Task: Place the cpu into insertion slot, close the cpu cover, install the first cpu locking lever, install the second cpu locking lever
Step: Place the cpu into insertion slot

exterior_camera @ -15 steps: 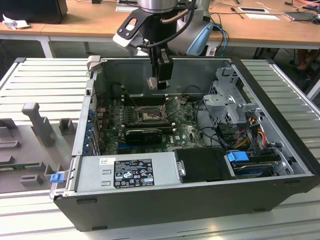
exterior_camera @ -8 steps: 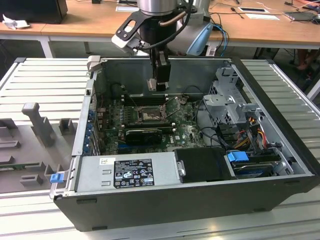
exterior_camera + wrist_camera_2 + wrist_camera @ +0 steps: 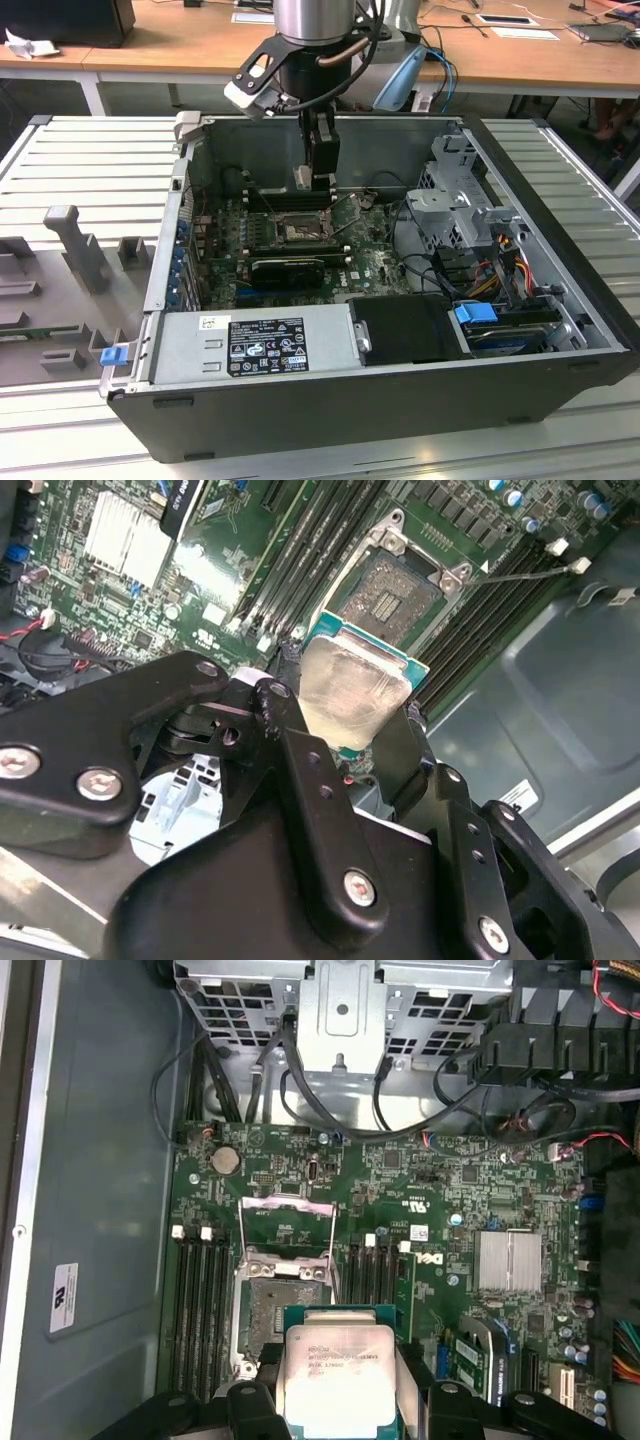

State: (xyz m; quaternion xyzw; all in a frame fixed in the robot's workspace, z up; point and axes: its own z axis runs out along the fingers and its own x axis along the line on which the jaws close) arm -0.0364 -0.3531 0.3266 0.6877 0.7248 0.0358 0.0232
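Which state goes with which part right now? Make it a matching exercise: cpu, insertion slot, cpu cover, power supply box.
Things:
1. cpu
2. insertion slot
3. cpu cover
4. power supply box

States:
A. swung open, off the socket
B. held in the gripper, above the board
C. empty, with its contact field exposed
D. lying along the case's near wall in the exterior view, label facing up

Pairs: 1-B, 2-C, 3-A, 4-D
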